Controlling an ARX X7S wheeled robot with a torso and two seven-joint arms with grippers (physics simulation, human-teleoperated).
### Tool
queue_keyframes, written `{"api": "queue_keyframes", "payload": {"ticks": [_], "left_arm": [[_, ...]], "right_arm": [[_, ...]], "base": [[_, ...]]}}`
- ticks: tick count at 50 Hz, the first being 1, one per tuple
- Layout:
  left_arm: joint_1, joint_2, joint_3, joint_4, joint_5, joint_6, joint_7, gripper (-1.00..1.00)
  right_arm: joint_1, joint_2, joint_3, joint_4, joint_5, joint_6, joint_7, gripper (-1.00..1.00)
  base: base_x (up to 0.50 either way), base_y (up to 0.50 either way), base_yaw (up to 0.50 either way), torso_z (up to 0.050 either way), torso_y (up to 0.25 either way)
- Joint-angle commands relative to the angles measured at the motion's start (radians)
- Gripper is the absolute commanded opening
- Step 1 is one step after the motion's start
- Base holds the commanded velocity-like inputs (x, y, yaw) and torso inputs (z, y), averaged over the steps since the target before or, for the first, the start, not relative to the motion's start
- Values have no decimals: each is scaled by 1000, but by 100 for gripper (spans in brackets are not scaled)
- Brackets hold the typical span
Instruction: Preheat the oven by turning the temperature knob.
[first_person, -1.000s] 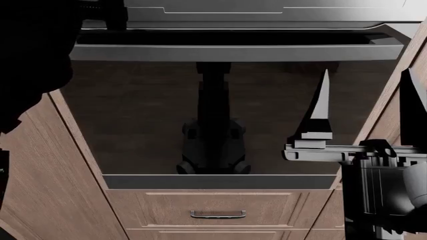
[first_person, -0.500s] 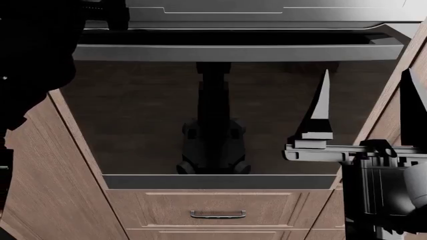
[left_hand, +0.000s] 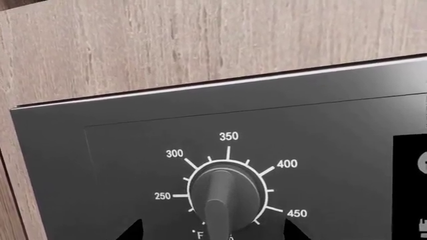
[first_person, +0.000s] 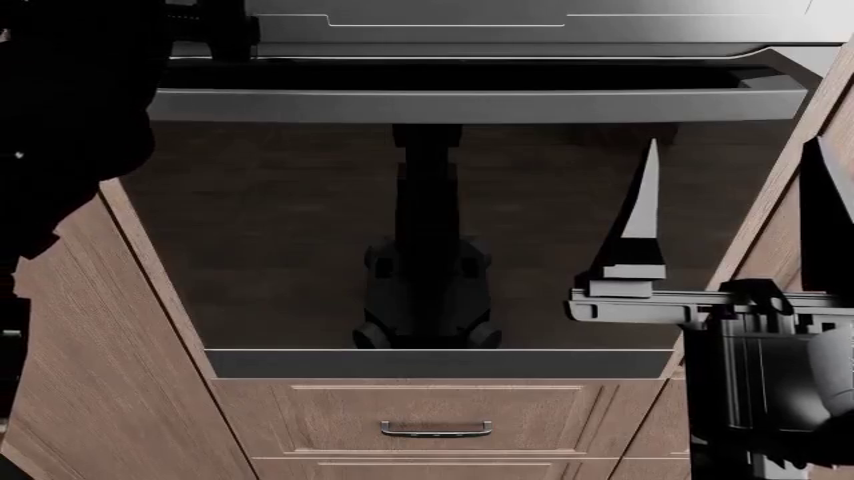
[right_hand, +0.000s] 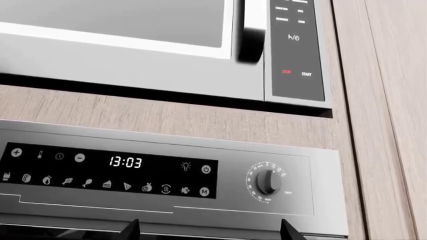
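Two dark fingertips (left_hand: 133, 231) spread either side of the temperature knob (left_hand: 223, 197) on the oven (first_person: 441, 230) panel's left end, not touching. Rigid, smooth: pinch its raised ridge. Right gripper (first_person: 727, 250) hangs open by the door.

The left arm (first_person: 67, 120) rises as a dark mass toward ten o'clock in the head view, its gripper hidden. The right gripper (first_person: 734, 190) at four o'clock points up, fingers (first_person: 643, 210) spread apart.
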Motion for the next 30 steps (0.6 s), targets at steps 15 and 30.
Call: {"api": "queue_keyframes", "payload": {"ticks": [15, 30], "left_arm": [[2, -17, 9, 38, 20, 30, 6, -100], [-4, -21, 31, 25, 47, 21, -6, -100]], "right_arm": [[2, 3, -8, 15, 3, -4, 0, 100], [2, 3, -19, 18, -1, -7, 0, 100]], "base": [[0, 0, 0, 0, 0], [1, 0, 0, 0, 0]]}}
